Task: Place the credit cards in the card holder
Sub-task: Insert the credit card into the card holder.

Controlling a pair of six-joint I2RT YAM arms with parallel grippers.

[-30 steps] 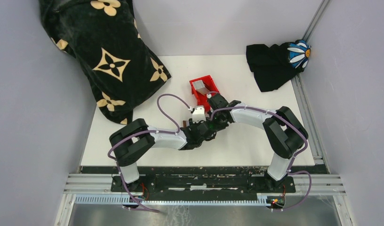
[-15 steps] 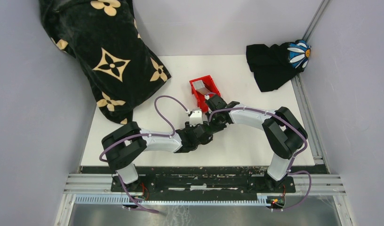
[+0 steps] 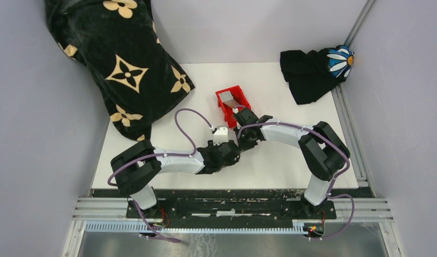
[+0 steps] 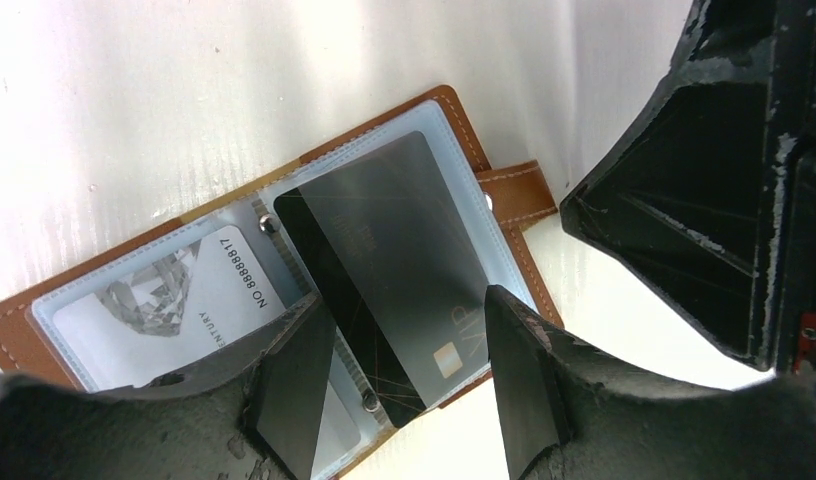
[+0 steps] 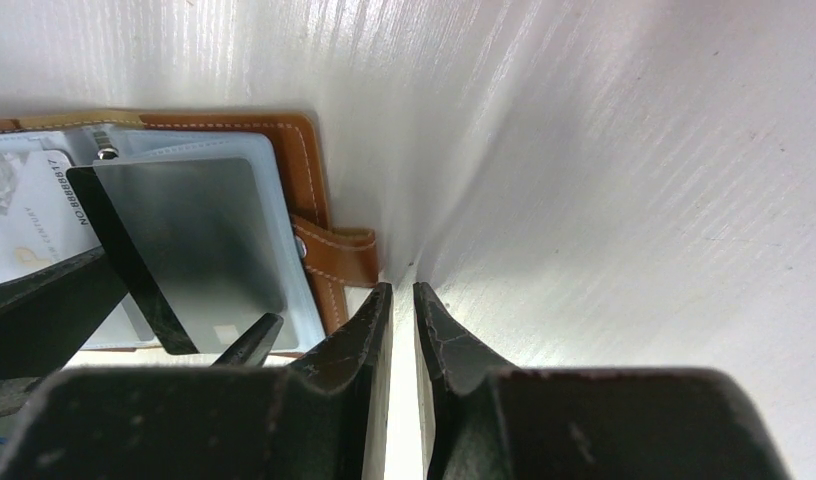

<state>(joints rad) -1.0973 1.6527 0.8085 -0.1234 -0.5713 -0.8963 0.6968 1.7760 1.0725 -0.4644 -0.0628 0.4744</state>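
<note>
Left wrist view, brown card holder (image 4: pixel 284 300) lying open on white table (image 4: pixel 134 100), grey credit card (image 4: pixel 394 270) on its clear sleeve, left gripper (image 4: pixel 404 390) spread wide astride card, right gripper (image 5: pixel 402 330) nearly closed, empty, beside snap tab (image 5: pixel 339 250).

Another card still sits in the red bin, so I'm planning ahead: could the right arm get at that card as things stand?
Probably yes. The red bin is open-topped just beyond the right gripper, whose fingers hold nothing.
</note>
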